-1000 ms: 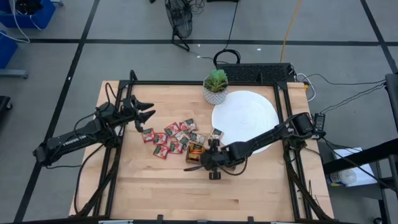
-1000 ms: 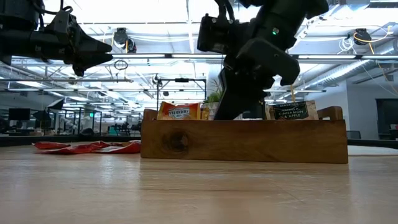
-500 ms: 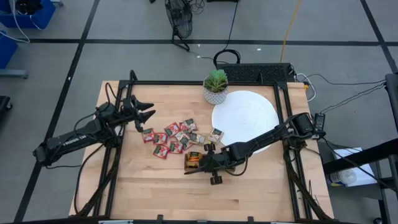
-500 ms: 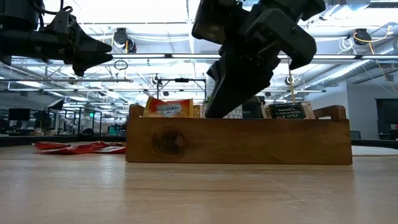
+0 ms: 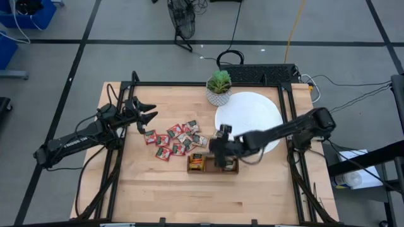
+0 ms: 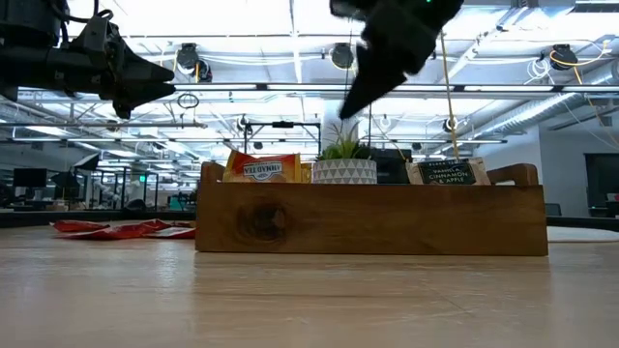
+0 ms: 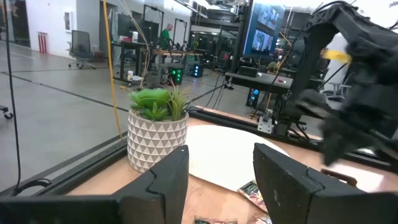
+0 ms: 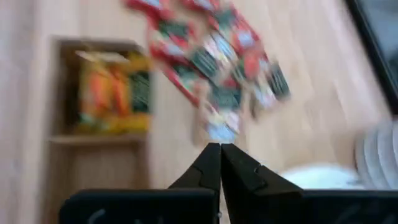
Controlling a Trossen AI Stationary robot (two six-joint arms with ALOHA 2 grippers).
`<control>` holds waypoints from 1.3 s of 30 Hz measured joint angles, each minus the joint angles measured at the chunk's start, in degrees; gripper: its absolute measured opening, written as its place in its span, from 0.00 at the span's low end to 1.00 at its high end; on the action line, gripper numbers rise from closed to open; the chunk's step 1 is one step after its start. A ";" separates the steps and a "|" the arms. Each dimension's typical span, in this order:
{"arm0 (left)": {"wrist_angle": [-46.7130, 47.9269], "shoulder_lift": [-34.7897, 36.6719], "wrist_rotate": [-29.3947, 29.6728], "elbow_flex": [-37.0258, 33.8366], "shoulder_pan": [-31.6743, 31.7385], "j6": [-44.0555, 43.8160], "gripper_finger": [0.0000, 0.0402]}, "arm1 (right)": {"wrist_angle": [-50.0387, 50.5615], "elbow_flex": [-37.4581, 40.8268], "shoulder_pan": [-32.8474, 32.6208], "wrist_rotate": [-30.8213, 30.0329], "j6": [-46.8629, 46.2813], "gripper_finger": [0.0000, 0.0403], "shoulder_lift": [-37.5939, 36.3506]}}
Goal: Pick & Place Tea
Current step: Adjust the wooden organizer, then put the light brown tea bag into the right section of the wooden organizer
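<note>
The tea sachets [image 5: 177,139], mostly red, lie scattered flat on the wooden table left of the white disc [image 5: 252,110]. The brown tray [image 5: 213,163] rests on the table in front of them, with orange sachets [image 8: 112,93] in one end compartment and a dark sachet [image 6: 450,172] in the other. My right gripper [image 5: 213,151] hangs shut and empty above the tray, slanting down toward the pile [image 8: 217,62]. My left gripper [image 5: 149,114] waits open and level in the air at the table's left, holding nothing.
A small potted plant [image 5: 219,89] stands at the far edge beside the white disc. A black frame [image 5: 287,94] runs around the table. Bare wood [image 5: 189,195] lies along the near side.
My right gripper, shut throughout, has risen out of the tray's middle and drawn back toward the far edge and the disc, tipping less steeply downward. The tray shifted a little on the table while the gripper was in it and now lies still.
</note>
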State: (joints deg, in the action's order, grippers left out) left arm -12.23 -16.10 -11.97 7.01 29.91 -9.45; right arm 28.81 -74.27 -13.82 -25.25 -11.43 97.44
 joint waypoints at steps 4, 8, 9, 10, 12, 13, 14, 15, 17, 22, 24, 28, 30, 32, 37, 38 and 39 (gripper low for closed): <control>0.02 -0.02 0.00 -0.01 0.00 0.00 0.45 | 3.80 0.05 6.49 11.63 -4.10 0.16 1.56; 0.06 0.00 0.00 0.00 0.00 0.01 0.45 | 5.10 0.04 11.61 15.09 -1.21 0.39 4.50; 0.09 -0.02 0.02 0.00 0.02 0.00 0.45 | 5.30 0.05 13.09 15.76 -0.93 0.44 5.19; 0.03 -0.02 0.00 0.00 0.00 0.00 0.45 | 5.38 0.05 14.72 17.57 -0.60 0.50 5.74; 0.04 0.00 0.02 -0.01 0.00 0.00 0.45 | 5.89 0.03 17.80 21.10 -0.50 0.59 6.83; 0.07 -0.01 0.01 0.00 0.00 0.01 0.45 | 6.12 0.03 19.07 22.35 -0.49 0.63 7.47; 0.04 -0.02 0.00 0.00 0.00 0.00 0.45 | 6.46 0.03 20.11 23.27 -0.44 0.66 8.01; 0.02 0.00 0.02 0.00 0.00 0.00 0.45 | 6.78 0.03 20.89 23.85 -0.04 0.68 8.70; 0.06 0.00 0.00 0.00 0.00 0.00 0.45 | 6.40 0.03 21.88 24.00 1.00 0.71 10.22; 0.05 -0.02 0.00 -0.02 0.00 0.00 0.45 | 5.71 -0.06 22.15 25.27 3.88 0.73 14.17; -0.02 0.00 0.00 -0.02 0.02 0.00 0.45 | 5.73 -0.30 22.08 25.61 4.14 0.73 15.12; 0.04 0.00 0.00 -0.02 0.00 0.00 0.45 | 6.80 -0.30 22.01 25.53 3.48 0.73 16.19; 0.02 0.00 0.00 -0.02 0.00 0.00 0.45 | 6.55 -0.23 22.01 25.51 3.10 0.71 16.19; -0.02 0.00 0.00 -0.02 0.01 0.00 0.45 | 6.61 -0.22 21.99 25.47 3.12 0.68 15.97; 0.00 0.00 0.00 -0.02 0.00 0.00 0.45 | 6.43 -0.12 22.01 25.40 3.62 0.53 16.03; 0.00 0.00 0.00 -0.02 0.00 0.00 0.45 | 6.39 -0.12 22.01 25.37 3.84 0.48 16.06; 0.00 0.00 0.00 -0.02 0.00 0.00 0.45 | 6.37 -0.12 22.01 25.35 4.04 0.43 16.08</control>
State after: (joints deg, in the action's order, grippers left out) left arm -12.23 -16.10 -11.97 6.98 29.91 -9.45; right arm 35.18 -74.39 8.19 0.10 -7.39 113.51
